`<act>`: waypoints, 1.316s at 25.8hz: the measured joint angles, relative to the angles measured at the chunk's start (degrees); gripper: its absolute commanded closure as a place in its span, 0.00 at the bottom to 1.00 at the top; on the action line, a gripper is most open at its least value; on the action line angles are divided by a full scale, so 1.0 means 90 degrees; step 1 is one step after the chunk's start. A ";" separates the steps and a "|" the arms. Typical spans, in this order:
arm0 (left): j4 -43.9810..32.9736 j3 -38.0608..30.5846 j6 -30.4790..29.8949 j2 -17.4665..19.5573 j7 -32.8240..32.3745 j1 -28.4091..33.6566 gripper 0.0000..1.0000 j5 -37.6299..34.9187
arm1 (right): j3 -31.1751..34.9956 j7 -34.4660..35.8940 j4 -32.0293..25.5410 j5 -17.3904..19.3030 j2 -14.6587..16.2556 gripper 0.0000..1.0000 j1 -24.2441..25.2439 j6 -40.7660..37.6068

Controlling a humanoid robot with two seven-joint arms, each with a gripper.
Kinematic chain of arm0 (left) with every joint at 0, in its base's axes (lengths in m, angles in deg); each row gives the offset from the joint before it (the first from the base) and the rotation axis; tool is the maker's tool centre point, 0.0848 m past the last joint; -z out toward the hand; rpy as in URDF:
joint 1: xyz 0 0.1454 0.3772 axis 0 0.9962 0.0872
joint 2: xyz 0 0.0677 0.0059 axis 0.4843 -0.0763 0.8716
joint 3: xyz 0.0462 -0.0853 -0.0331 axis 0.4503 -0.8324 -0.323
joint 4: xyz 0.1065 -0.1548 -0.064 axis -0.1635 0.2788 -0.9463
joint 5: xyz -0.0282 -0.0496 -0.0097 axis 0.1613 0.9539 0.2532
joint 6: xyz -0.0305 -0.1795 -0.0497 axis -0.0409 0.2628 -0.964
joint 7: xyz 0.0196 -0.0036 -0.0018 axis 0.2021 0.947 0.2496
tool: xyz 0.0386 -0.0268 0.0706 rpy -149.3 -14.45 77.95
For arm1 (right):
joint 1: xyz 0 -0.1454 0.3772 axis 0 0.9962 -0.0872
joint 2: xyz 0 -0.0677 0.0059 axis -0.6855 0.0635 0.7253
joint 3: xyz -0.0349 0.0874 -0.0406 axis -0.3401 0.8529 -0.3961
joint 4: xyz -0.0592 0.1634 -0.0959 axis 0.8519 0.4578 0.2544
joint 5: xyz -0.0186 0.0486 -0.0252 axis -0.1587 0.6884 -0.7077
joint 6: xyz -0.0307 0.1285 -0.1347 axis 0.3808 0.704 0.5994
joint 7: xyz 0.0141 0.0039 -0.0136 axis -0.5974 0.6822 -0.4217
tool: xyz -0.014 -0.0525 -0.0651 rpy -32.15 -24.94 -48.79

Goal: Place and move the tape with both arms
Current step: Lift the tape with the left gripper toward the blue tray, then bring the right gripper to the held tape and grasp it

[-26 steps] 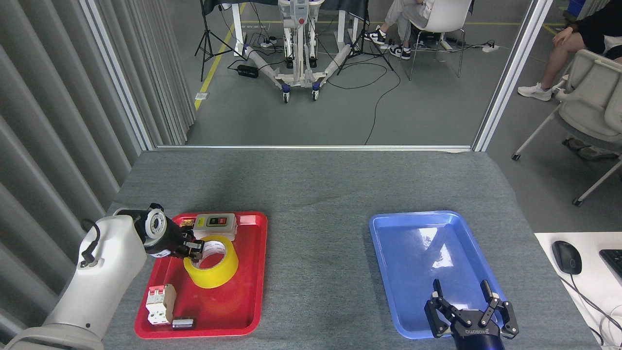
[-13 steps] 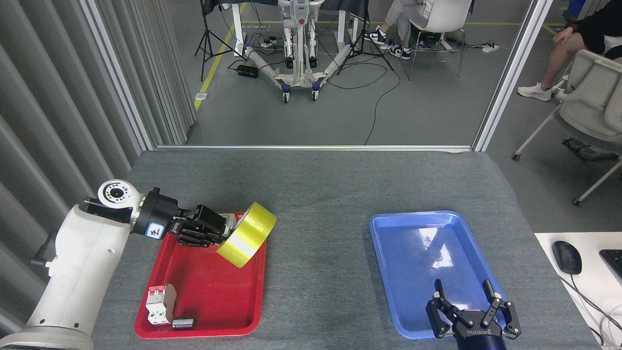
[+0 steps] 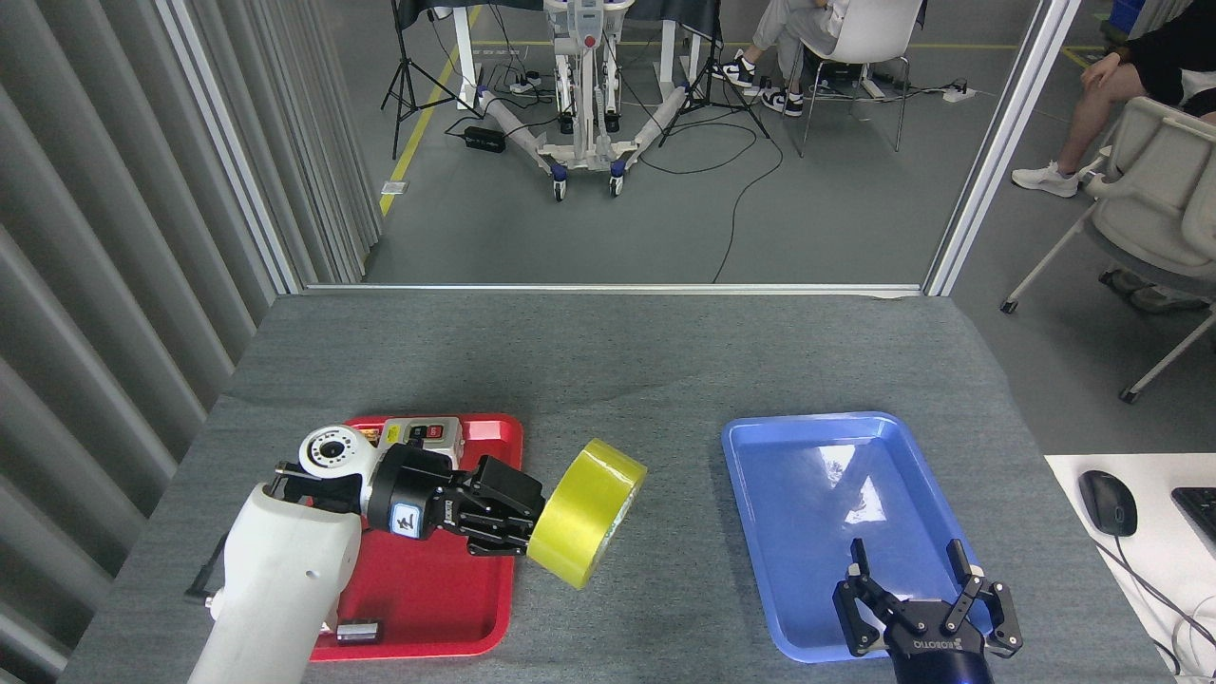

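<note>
I'm working in what looks like a robotics lab or test bay. My table [image 3: 608, 380] is covered in grey felt and holds a red tray [image 3: 446, 608] and a blue tray [image 3: 807, 494]. Beyond it, on a grey floor with yellow line markings [image 3: 418, 123], stand a wheeled rig [image 3: 587, 95], tripods [image 3: 408, 66] and loose cables [image 3: 741, 209]. People sit on chairs [image 3: 864, 38] at the back and right, and a mouse [image 3: 1108, 503] lies on a white desk [image 3: 1140, 570].

Left arm [image 3: 285, 570] hides much of the red tray [image 3: 475, 608] — contents unclear.
</note>
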 measured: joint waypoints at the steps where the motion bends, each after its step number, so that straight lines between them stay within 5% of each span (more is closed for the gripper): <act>1: -0.0031 0.0004 0.0000 -0.0132 0.0000 0.0078 1.00 -0.0078 | -0.0055 0.0114 -0.0001 -0.0017 0.0079 0.00 -0.0006 -0.0048; 4: 0.0010 0.0002 -0.0001 -0.0463 0.0144 0.0181 1.00 -0.0466 | -0.0244 0.0855 0.0002 -0.0331 0.0287 0.00 0.0000 -0.0208; 9: 0.0351 -0.0006 -0.0033 -0.0719 0.0949 0.0185 1.00 -0.1286 | -0.0602 0.2111 -0.0011 -0.1637 0.0573 0.00 0.0246 -0.0234; 12: 0.0476 -0.0011 -0.0002 -0.0744 0.1303 0.0175 1.00 -0.1666 | -0.0896 0.2417 -0.0098 -0.2060 0.0956 0.00 0.0392 -0.0037; 21: 0.0607 -0.0022 0.0026 -0.0733 0.1482 0.0101 1.00 -0.1836 | -0.1834 0.2552 -0.0082 -0.2241 0.1812 0.01 0.0062 0.0773; 34: 0.0555 -0.0022 0.0029 -0.0641 0.1477 0.0109 1.00 -0.1823 | -0.2764 0.2581 0.0699 -0.2290 0.1884 0.13 -0.1165 0.0732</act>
